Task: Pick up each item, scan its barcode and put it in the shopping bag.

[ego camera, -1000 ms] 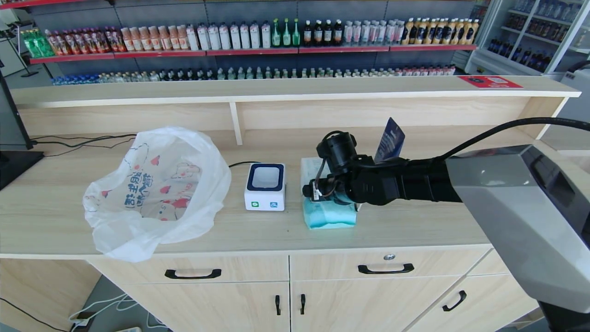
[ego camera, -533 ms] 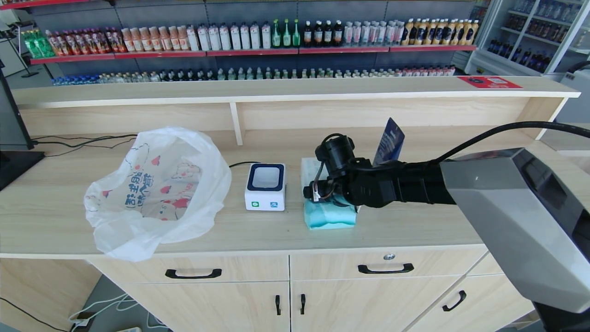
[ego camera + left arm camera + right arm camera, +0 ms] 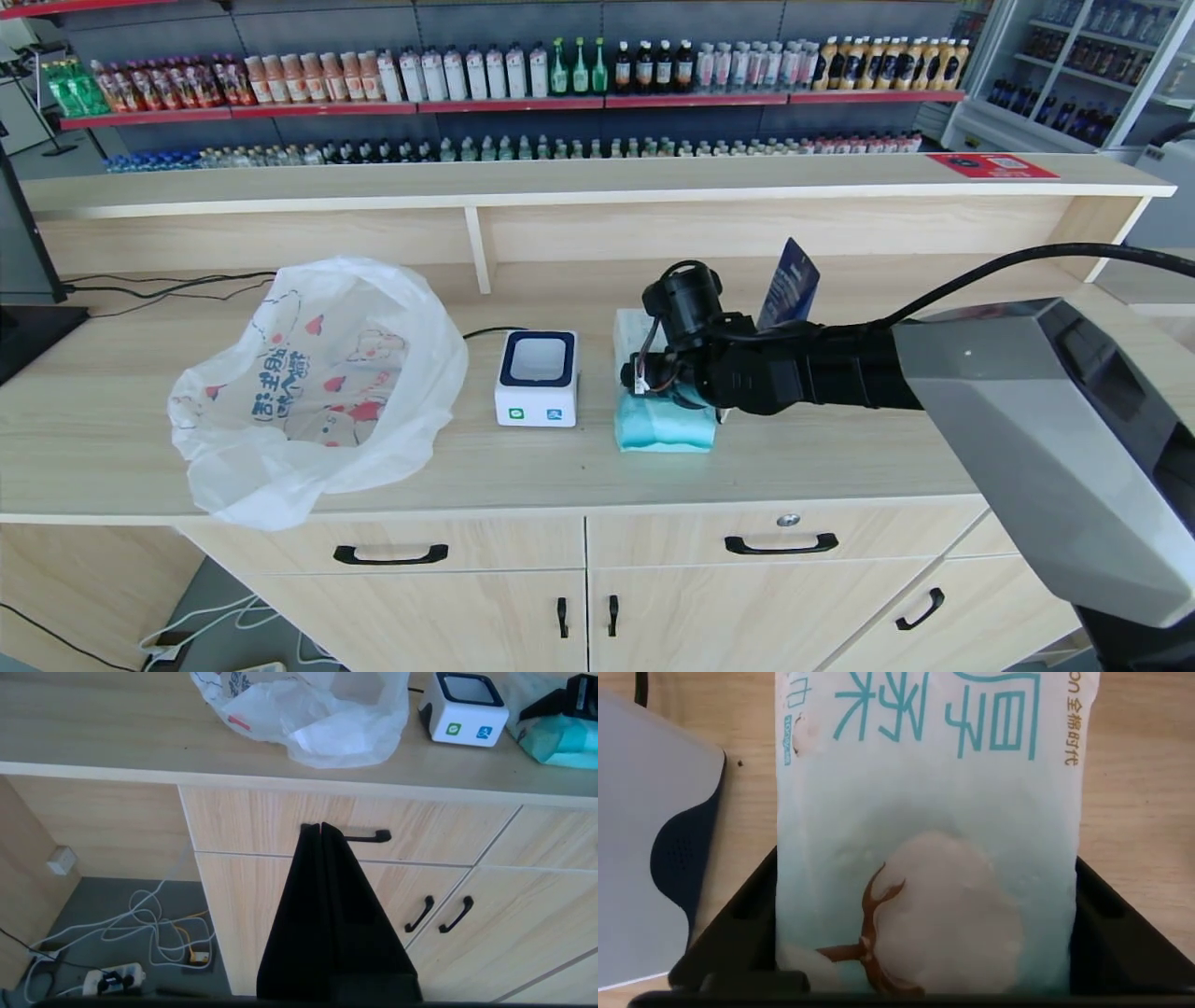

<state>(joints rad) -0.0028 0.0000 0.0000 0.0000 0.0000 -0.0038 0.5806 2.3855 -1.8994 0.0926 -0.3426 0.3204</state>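
A teal and white tissue pack (image 3: pixel 665 425) lies on the wooden counter (image 3: pixel 523 471), just right of the white scanner (image 3: pixel 537 377). My right gripper (image 3: pixel 674 399) is down over the pack and closing on it; in the right wrist view the pack (image 3: pixel 934 859) sits between the two black fingers (image 3: pixel 738 929), which are at both its long sides. The white plastic shopping bag (image 3: pixel 317 383) stands open at the counter's left. My left gripper (image 3: pixel 320 833) hangs shut and empty below the counter edge, in front of the drawers, with the bag (image 3: pixel 308 709) and scanner (image 3: pixel 464 707) beyond it.
A dark blue card-like item (image 3: pixel 790 283) stands upright behind my right arm. A raised wooden ledge (image 3: pixel 597 182) runs along the back of the counter, with shelves of bottles behind. Cables (image 3: pixel 168 285) lie at the back left beside a black monitor base (image 3: pixel 33 331).
The tissue pack and my right gripper have shifted slightly away from the counter's front edge. The bag, the scanner and the left arm are unchanged.
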